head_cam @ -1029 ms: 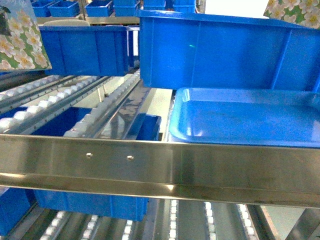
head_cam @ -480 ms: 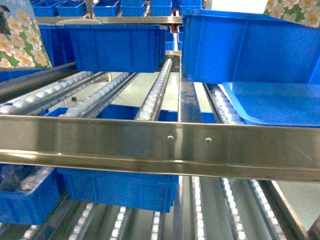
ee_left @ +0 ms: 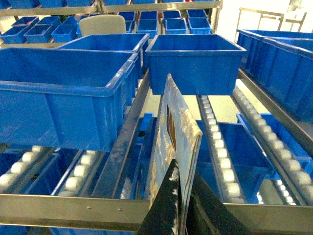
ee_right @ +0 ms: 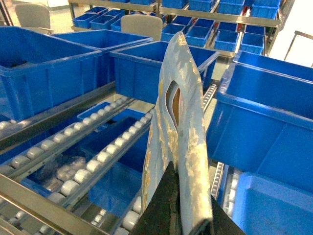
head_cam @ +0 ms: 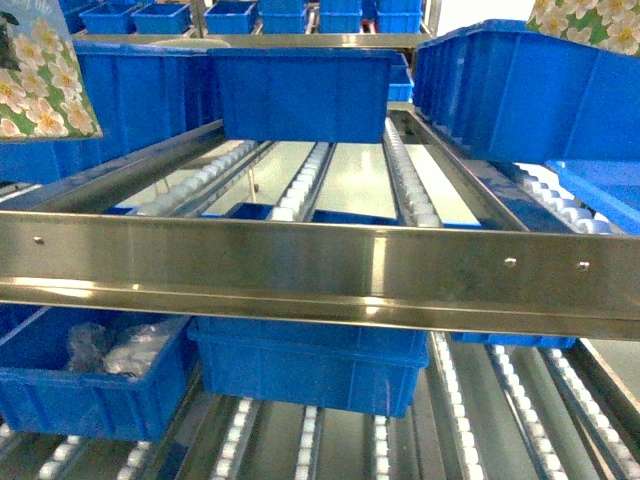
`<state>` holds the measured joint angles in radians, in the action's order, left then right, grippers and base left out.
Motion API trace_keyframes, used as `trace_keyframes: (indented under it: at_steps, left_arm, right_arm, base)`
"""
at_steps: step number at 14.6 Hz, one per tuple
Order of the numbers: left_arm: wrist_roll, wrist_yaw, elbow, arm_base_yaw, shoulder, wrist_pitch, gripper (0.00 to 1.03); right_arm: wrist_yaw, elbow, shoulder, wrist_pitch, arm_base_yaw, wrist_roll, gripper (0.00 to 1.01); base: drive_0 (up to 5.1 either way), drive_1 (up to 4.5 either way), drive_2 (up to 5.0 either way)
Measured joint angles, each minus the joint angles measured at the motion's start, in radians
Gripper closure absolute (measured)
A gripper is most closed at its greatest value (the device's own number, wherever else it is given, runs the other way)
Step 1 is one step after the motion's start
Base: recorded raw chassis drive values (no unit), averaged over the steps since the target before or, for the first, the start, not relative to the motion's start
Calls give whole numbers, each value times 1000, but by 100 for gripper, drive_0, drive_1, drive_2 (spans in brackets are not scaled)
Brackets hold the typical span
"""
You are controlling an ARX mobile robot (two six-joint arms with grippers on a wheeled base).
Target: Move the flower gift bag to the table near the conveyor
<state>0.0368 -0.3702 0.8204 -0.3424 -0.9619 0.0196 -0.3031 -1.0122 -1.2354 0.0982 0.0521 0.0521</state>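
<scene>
Both my left end effector [ee_left: 178, 205] and right end effector [ee_right: 177, 205] clamp flower gift bags [ee_right: 178, 122] standing upright above them, over the conveyor [head_cam: 320, 275], tabletop unseen.

Blue plastic bins [head_cam: 300, 95] fill the upper tier, more bins [head_cam: 305, 365] below. One lower bin [head_cam: 85, 385] holds clear plastic-wrapped items [head_cam: 125, 348]. Beige chair back [ee_right: 141, 25] behind.

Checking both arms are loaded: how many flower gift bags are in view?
2. One flower gift bag is clamped in the left gripper; the other bag in the right gripper.
</scene>
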Motion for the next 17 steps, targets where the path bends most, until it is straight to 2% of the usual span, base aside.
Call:
trace_keyframes:
  at_steps: [17]
  left_arm:
    - [0,0,0,-1,2,2,101]
  right_arm:
    - [0,0,0,-1,-1,0,99]
  base:
    - [-493,226,256]
